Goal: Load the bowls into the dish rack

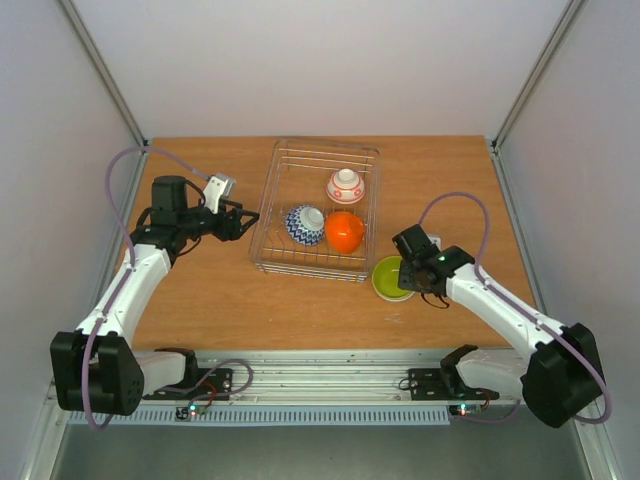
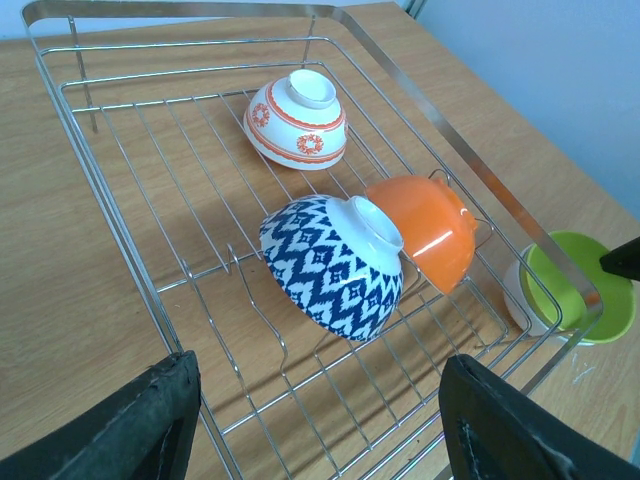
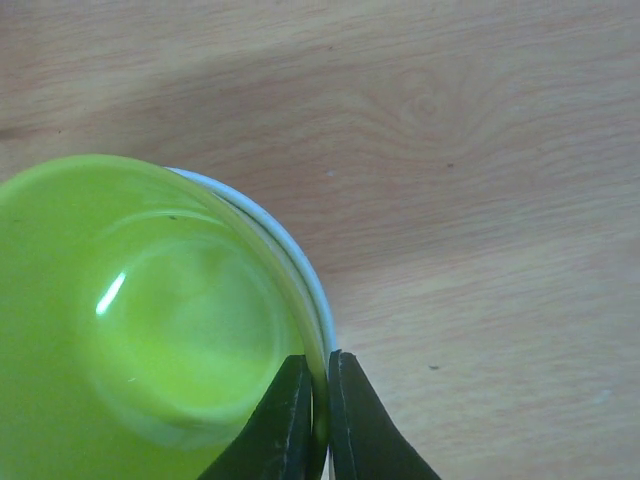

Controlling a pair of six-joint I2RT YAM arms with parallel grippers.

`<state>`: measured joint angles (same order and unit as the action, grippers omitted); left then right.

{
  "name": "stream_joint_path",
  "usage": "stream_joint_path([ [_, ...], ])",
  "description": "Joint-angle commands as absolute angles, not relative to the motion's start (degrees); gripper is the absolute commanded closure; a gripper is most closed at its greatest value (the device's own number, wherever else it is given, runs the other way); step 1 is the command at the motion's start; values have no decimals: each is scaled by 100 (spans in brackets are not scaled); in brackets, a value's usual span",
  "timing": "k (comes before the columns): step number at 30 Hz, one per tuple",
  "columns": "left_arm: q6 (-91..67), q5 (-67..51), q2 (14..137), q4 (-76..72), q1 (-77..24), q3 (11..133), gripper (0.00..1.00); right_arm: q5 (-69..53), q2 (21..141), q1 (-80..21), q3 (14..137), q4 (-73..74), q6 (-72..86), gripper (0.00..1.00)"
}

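The dish rack (image 1: 266,205) stands mid-table. Three bowls lie tipped in it: red-and-white (image 1: 345,185) at the back, blue-and-white (image 1: 305,225) and orange (image 1: 345,232) side by side at the front. The lime green bowl (image 1: 390,278) is outside the rack, just off its near right corner, mouth up. My right gripper (image 1: 411,275) is shut on its rim; in the right wrist view the gripper (image 3: 320,368) pinches the bowl (image 3: 150,310) wall. My left gripper (image 1: 240,222) is open and empty by the rack's left side, seen in its wrist view (image 2: 320,362) facing the blue-and-white bowl (image 2: 335,265).
The rack's rim (image 2: 480,170) separates the orange bowl (image 2: 430,230) from the green bowl (image 2: 575,285). The red-and-white bowl (image 2: 298,125) lies near the far end. A row of prongs (image 2: 235,265) rises beside the blue-and-white bowl. White walls enclose the wooden table (image 1: 210,290).
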<state>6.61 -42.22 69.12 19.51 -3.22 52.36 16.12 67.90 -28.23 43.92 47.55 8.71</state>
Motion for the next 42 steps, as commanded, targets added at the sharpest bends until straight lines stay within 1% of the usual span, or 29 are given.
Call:
stream_joint_path([
  [1, 651, -4294, 6952, 1830, -308, 5212, 34, 2127, 6269, -2802, 4828, 5431, 843, 99],
  [6, 633, -4313, 6922, 1835, -308, 5212, 34, 2474, 5832, -2804, 5299, 5850, 686, 99],
  [11, 616, -4367, 6888, 1852, -316, 5240, 34, 2539, 5797, -2803, 5791, 5824, 404, 99],
  [16, 625, -4536, 6840, 1937, -338, 5293, 33, 2015, 5959, -2844, 6352, 5390, 118, 99],
  [18, 647, -4651, 6851, 1997, -366, 5318, 33, 1906, 6216, -3013, 6642, 5222, 92, 99],
  [25, 820, -5060, 6828, 2193, -580, 5405, 33, 2183, 7730, -4118, 7984, 4963, -442, 99],
  [30, 913, -5229, 6721, 2328, -657, 5463, 33, 2144, 8675, -4552, 8753, 4844, -582, 99],
  [37, 975, -5271, 6678, 2391, -690, 5476, 33, 2066, 9510, -4964, 9596, 4849, -688, 99],
  [42, 1008, -5234, 6679, 2380, -711, 5458, 33, 2223, 9957, -5328, 10246, 4989, -826, 99],
])
